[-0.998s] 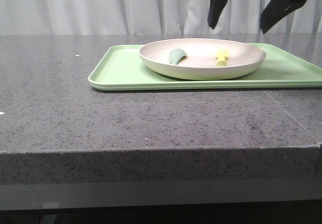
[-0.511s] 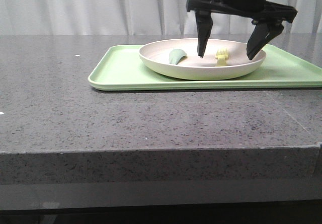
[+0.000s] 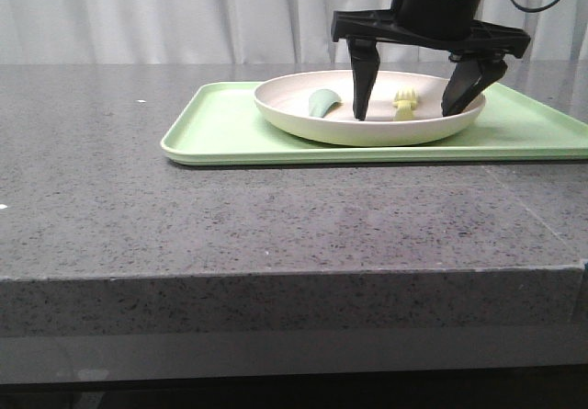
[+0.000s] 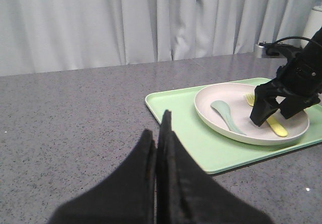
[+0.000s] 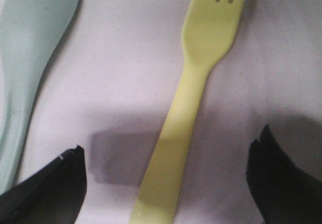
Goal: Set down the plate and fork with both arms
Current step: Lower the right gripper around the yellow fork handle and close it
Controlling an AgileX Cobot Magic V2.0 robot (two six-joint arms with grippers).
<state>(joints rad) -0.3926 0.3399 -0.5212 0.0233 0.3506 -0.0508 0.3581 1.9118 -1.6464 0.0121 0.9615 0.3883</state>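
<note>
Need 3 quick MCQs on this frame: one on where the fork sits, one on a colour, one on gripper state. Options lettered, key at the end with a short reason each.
1. Where does the fork lie?
A. On the bare table
B. Inside the plate, beside the spoon
C. On the tray, outside the plate

2. What colour is the tray?
A. Light green
B. Red
C. Black

3. How does the right gripper stand?
A. Shut on the fork
B. Shut on the spoon
C. Open, a finger on each side of the fork

Key:
1 B, the left wrist view shows both utensils lying in the dish.
2 A, the tray under the plate is pale green in the front view.
3 C, the right wrist view shows the fork handle free in the wide gap between the fingers. The left gripper is shut, away from the tray.
</note>
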